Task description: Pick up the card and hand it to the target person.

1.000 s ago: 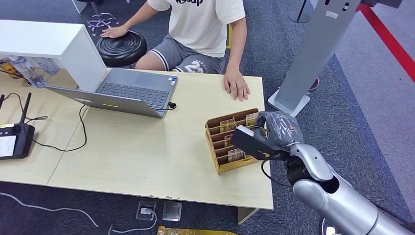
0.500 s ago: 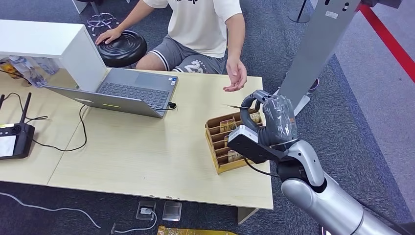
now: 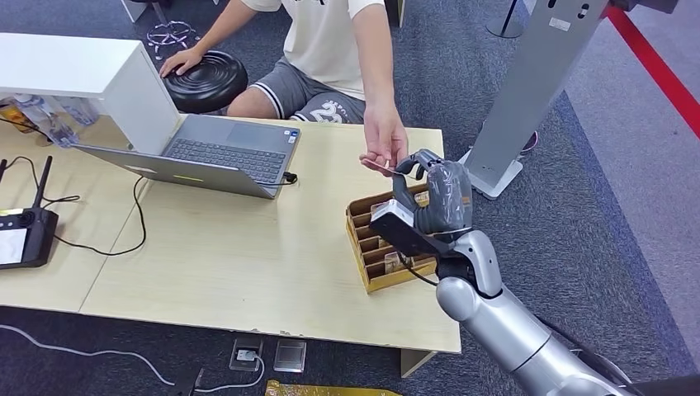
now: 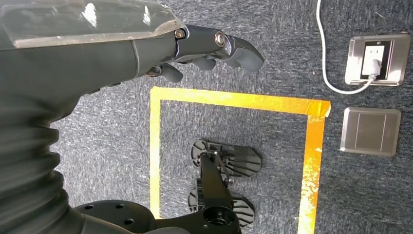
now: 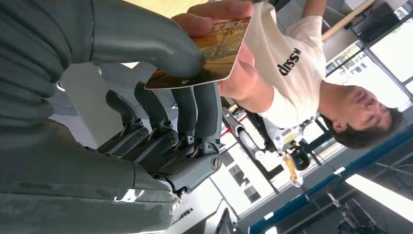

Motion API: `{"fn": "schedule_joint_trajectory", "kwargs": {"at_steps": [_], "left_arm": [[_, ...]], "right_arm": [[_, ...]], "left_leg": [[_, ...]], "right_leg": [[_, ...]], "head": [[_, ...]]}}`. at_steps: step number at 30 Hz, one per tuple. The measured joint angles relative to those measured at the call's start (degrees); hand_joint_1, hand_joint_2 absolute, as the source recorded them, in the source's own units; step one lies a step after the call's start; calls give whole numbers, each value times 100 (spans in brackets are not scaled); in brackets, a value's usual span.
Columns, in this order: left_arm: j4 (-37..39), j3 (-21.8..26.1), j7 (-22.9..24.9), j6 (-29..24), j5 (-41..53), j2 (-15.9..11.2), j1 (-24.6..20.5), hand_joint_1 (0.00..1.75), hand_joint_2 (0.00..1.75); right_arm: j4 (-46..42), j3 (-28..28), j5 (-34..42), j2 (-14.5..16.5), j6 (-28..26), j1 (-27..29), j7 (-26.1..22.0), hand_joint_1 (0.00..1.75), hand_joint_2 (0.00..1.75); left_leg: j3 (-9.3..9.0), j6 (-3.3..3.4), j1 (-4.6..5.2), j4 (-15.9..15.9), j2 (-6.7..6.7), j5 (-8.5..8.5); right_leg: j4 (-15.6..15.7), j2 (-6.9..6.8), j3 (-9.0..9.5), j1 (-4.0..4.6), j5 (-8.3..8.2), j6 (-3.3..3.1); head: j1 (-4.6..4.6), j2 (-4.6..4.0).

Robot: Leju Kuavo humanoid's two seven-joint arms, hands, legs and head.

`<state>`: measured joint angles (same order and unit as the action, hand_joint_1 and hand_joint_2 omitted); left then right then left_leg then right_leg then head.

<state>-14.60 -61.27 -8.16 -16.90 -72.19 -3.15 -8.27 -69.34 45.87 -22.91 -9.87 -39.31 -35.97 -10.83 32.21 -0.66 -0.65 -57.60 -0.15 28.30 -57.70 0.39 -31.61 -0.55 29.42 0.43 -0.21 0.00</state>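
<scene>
In the head view, the robot's right hand [image 3: 431, 196], grey and dark-fingered at the end of a silver arm, is raised above the wooden slotted card holder [image 3: 373, 247] that stands on the pale wooden table [image 3: 248, 247]. Its thumb and fingers pinch a thin card [image 3: 378, 165] with a yellowish printed face, which juts out just beyond the fingertips toward the person. The hand of the seated person in a white T-shirt and grey shorts [image 3: 385, 148] meets the card at its far edge, fingers closed on it, so both hands have hold of it at once. Farther off from the robot's hand, across the table, lie an open grey laptop [image 3: 206, 157] and a black controller with antennas [image 3: 25, 235]; a white box [image 3: 91, 78] stands beyond the laptop.

In the left wrist view, the left hand [image 4: 195, 53] hangs over dark grey carpet [image 4: 272, 58], its dark fingers [image 4: 238, 48] loosely curled and apart, holding nothing. Below it on the floor run a yellow tape outline [image 4: 243, 102], a metal floor socket with a white cable plugged in [image 4: 372, 58], and a closed metal floor plate [image 4: 370, 131].

In the right wrist view, the thick grey thumb [image 5: 146, 46] presses the card [image 5: 214, 53] against the dark fingers [image 5: 195, 112]. The person's fingertips [image 5: 214, 14] grip the card's other end, right beside the thumb.
</scene>
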Motion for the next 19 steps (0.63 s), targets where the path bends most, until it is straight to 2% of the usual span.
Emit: {"fn": "schedule_joint_trajectory", "kwargs": {"at_steps": [2, 6, 14, 19], "left_arm": [[0, -11, -9, 27, 9, 0, 6, 0, 175], [0, -28, -66, 76, 19, 0, 18, 0, 0], [1, -28, -87, 2, -65, -2, 110, 0, 0], [2, -28, -93, -29, -110, -9, 178, 0, 0]], "right_arm": [[143, -55, 31, 88, -2, 11, 2, 0, 175], [290, -66, 404, 169, 7, 16, 190, 0, 175], [63, 26, 2146, 161, 414, 128, 400, 0, 175], [-384, 31, 2775, 32, 709, 360, 475, 0, 175]], "left_leg": [[0, 0, 0, 0, 0, 0], [0, 0, 0, 0, 0, 0], [-3, 0, 0, 0, 1, 0], [-2, 0, 0, 0, 3, 0]], "right_leg": [[0, 0, 0, 0, 0, 0], [0, 0, 0, 0, 0, 0], [0, 1, -2, 0, 0, 0], [1, 2, -4, 0, 0, 0]], "head": [[5, 0], [10, 0], [-2, 0], [1, 0]]}}
